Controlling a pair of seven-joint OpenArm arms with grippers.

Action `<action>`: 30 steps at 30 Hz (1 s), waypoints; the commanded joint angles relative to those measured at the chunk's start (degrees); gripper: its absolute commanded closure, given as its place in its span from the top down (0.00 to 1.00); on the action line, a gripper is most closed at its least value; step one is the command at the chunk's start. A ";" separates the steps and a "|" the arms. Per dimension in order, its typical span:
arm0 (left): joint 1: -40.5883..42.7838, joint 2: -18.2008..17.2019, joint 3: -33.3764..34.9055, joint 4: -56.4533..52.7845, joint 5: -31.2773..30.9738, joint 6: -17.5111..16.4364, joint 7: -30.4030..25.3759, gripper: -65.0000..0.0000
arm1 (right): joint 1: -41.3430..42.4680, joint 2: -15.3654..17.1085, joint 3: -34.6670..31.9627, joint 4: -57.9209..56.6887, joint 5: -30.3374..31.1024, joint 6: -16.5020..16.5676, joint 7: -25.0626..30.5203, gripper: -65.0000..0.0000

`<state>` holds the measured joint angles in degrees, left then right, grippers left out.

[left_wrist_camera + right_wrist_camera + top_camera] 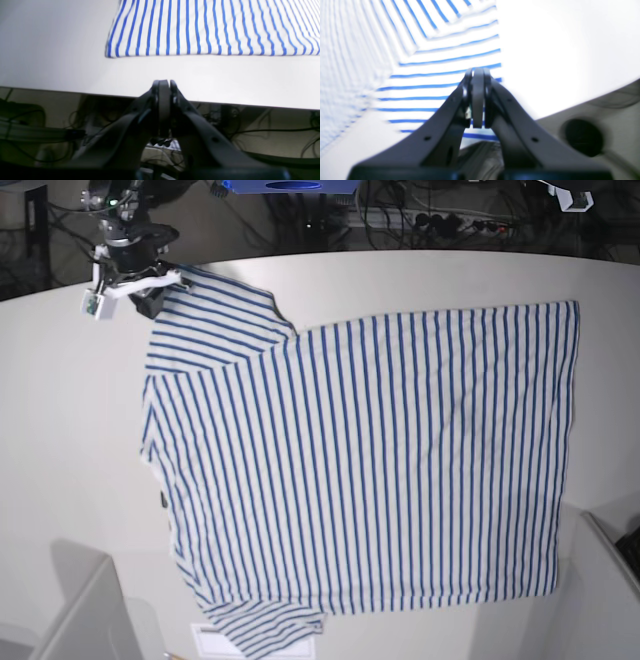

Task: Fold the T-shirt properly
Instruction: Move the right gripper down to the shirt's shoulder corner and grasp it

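Note:
The T-shirt (370, 470), white with thin blue stripes, lies spread flat on the white table (60, 440), neckline to the left with a small dark tag (163, 500). One sleeve (215, 315) points to the far left corner, the other (265, 628) to the near edge. My right gripper (158, 292) hovers at the far sleeve's outer corner. In the right wrist view the right gripper (478, 71) is shut over the striped sleeve (432, 67), with no cloth seen between its fingers. My left gripper (165, 82) is shut and empty above the table's edge, short of the shirt's hem (200, 27).
Cables and equipment (420, 220) crowd the dark space beyond the table's far edge. Grey panels stand at the near left (80, 610) and near right (610, 580). Below the table edge (250, 103), tangled cables (275, 130) show in the left wrist view.

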<state>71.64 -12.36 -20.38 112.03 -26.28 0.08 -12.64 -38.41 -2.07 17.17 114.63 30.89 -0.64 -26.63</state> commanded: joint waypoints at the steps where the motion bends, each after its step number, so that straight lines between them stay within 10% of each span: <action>1: 0.76 0.71 -1.11 0.81 -0.40 0.49 -1.29 0.00 | 0.57 0.70 0.37 0.67 3.61 0.42 -0.22 0.00; 12: -1.61 2.21 -3.66 0.54 -0.93 0.49 -1.29 0.00 | 6.81 9.14 2.22 -6.10 30.60 0.42 -7.96 0.39; 19: -3.37 2.21 -3.75 0.19 -1.10 0.32 -1.29 0.87 | 8.13 14.07 2.22 -14.63 37.11 0.42 -7.43 0.56; 25: -5.13 0.80 -3.93 -2.01 -8.40 -0.30 1.08 0.93 | 9.36 14.86 6.44 -18.85 36.93 0.42 -7.87 0.56; 30: -7.68 -1.75 -12.01 -4.82 -23.96 -7.51 10.84 0.93 | 8.83 16.44 4.77 -20.78 36.93 0.42 -7.87 0.56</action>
<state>62.85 -13.91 -31.92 106.67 -50.02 -7.20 -0.58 -29.71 14.02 22.20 93.01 67.11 -0.86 -33.80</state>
